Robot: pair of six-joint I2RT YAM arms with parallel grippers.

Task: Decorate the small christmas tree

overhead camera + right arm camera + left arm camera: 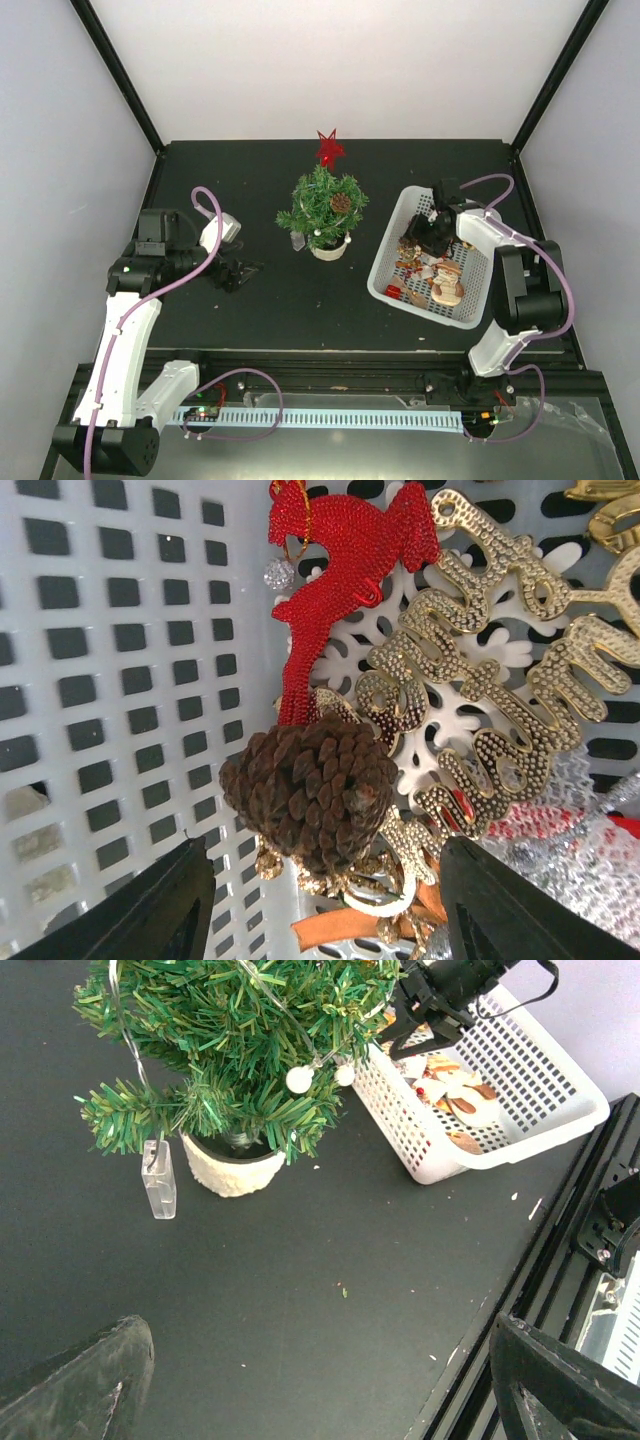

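Note:
The small christmas tree (322, 207) stands in a cream pot (330, 248) at the table's middle, with a red star (329, 148) on top, a pine cone (341, 202) and white balls. It also fills the top of the left wrist view (225, 1050). My right gripper (430, 228) is open inside the white basket (385, 262), its fingers either side of a brown pine cone (310, 795), just short of it. Under the cone lie a red glitter ornament (345, 560), gold lettering (470, 695) and a white snowflake. My left gripper (240, 272) is open and empty, left of the tree.
The basket also holds a cream and brown figure (447, 281) and small red pieces (394, 291). A clear tag (158, 1178) hangs from the tree by its pot. The table's front rail (560, 1260) runs near the basket.

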